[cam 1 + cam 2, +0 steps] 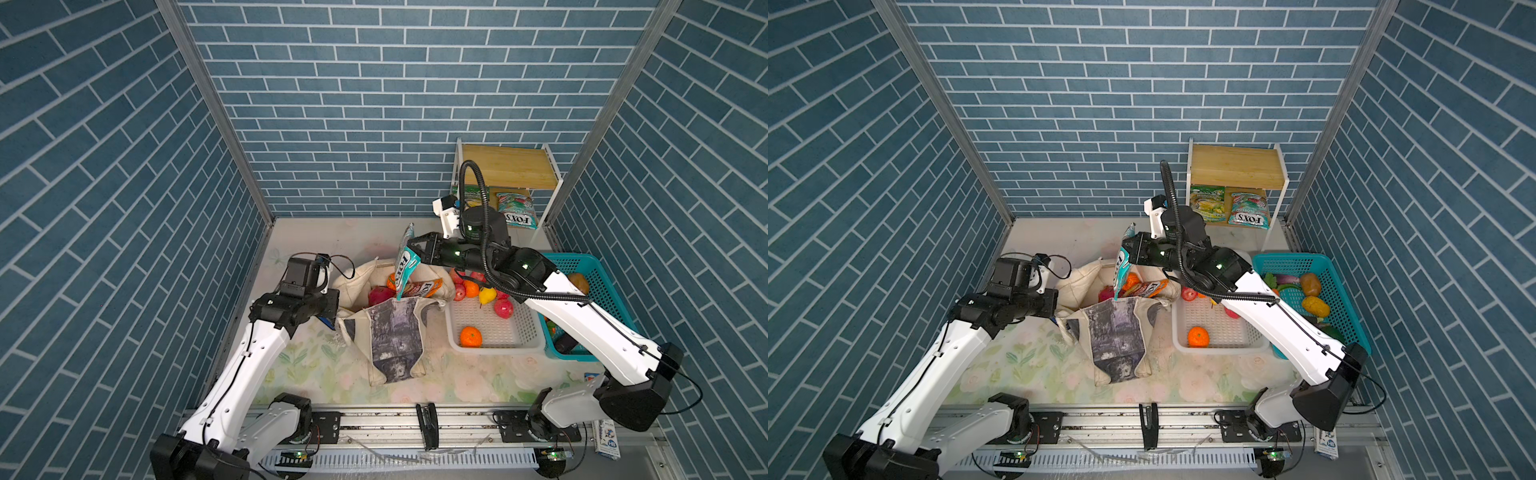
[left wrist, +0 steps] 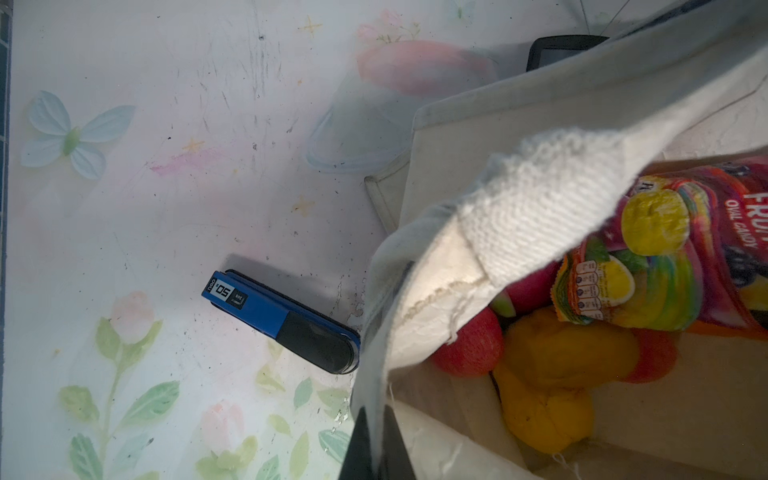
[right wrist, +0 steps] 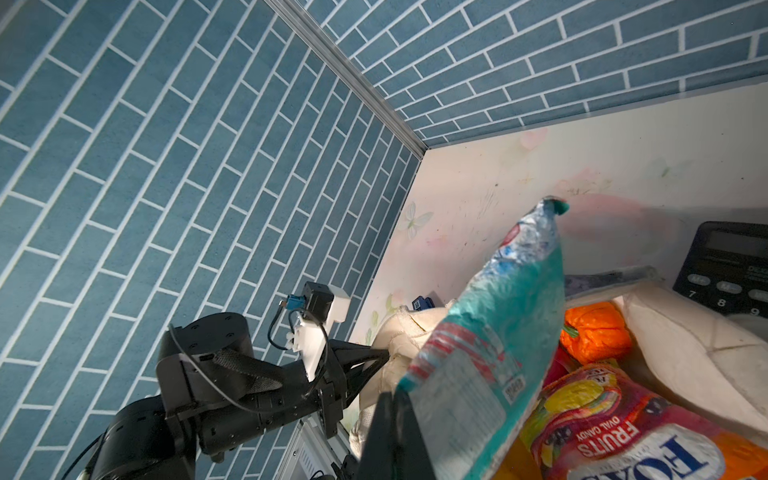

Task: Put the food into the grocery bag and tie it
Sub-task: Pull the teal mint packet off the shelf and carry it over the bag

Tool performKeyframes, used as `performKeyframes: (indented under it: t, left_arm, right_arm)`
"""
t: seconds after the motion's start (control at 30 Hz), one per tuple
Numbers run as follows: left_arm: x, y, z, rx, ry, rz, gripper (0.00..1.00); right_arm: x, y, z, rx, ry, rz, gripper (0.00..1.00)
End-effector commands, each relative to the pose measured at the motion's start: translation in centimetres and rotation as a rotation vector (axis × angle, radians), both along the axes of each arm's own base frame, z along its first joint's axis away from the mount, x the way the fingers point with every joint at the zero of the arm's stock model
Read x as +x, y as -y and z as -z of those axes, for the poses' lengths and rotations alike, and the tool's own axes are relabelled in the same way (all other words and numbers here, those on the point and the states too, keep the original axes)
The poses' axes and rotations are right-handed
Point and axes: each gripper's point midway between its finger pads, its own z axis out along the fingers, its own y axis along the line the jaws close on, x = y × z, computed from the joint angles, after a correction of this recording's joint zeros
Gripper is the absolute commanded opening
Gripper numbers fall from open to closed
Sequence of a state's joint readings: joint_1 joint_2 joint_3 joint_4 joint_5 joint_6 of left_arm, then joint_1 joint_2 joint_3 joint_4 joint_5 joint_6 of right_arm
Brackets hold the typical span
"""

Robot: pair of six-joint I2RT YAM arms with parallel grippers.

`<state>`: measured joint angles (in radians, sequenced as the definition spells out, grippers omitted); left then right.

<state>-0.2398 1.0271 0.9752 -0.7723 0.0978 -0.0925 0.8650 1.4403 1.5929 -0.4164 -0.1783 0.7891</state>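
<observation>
While teal candy packet (image 1: 404,266) is clamped in right claw (image 1: 412,252) above grocery bag (image 1: 395,336) on desk (image 1: 316,374), bag rim is pinched by left claw (image 1: 334,309) | packet should be lowered past rim before release.

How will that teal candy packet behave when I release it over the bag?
Likely floppy: teal packet hangs creased from the right hand. Glossy film looks slippery; may slide off the red packet in the grocery bag.

Blue brick walls (image 1: 415,104), floral tabletop (image 1: 311,374), wooden shelf (image 1: 509,166)
</observation>
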Motion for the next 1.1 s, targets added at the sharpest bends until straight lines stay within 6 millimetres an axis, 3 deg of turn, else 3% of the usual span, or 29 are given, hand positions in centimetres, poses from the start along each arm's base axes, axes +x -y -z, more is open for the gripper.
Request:
performKeyframes:
  t: [0.0,0.47,0.67,1.07]
  left_arm:
    - [-0.1,-0.3,-0.2,0.005,0.017,0.001,0.05]
    - [-0.1,-0.3,-0.4,0.002,0.024,0.002,0.05]
    - [-0.1,-0.3,-0.4,0.002,0.024,0.002,0.05]
    - [-0.2,-0.4,-0.5,0.005,0.03,0.001,0.05]
  right_arm:
    - [-0.1,-0.9,-3.2,0.097,0.049,0.008,0.0]
    - [-0.4,-4.5,-1.1,0.107,-0.024,-0.025,0.0]
    - [0.9,-4.6,-1.0,0.13,-0.032,0.042,0.0]
    - [4.3,-4.3,1.0,0.156,-0.063,0.234,0.0]
